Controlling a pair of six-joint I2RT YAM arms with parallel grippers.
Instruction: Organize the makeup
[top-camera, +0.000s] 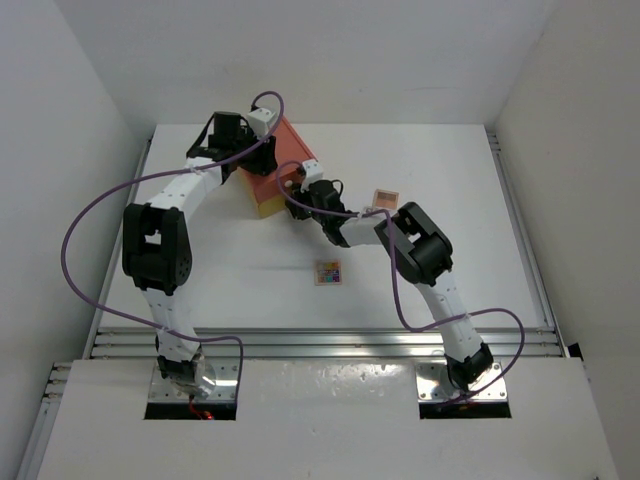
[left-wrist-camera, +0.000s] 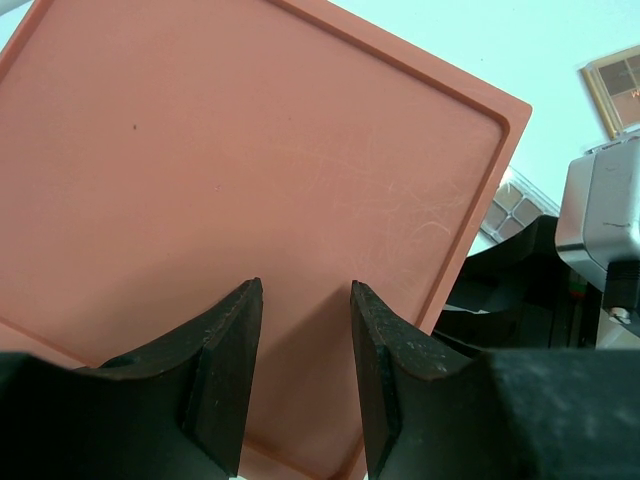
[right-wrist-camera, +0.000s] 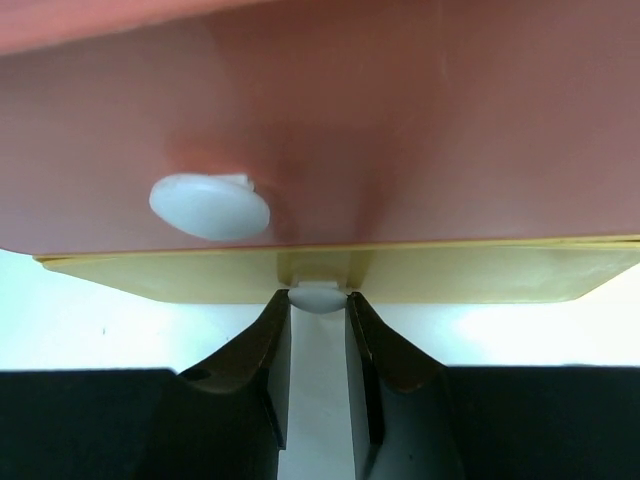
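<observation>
From above, the box (top-camera: 285, 160) stands near the back edge of the table (top-camera: 480, 250), a little left of centre. The left gripper (top-camera: 252, 150) is over its orange top and the right gripper (top-camera: 298, 188) is at its yellow front. A mixed palette (top-camera: 328, 272) lies in the open, well apart from both grippers. A pink palette (top-camera: 385, 196) lies just beside the right arm. In the left wrist view, the fingers (left-wrist-camera: 225, 340) stand apart above the box top with nothing between them. A grey palette (left-wrist-camera: 512, 205) shows past the box's corner, partly hidden, and the pink palette lies farther off. In the right wrist view, the fingers (right-wrist-camera: 270, 350) are clamped on the small white knob (right-wrist-camera: 318, 297) of the yellow drawer (right-wrist-camera: 480, 275). No makeup shows in this view.
</observation>
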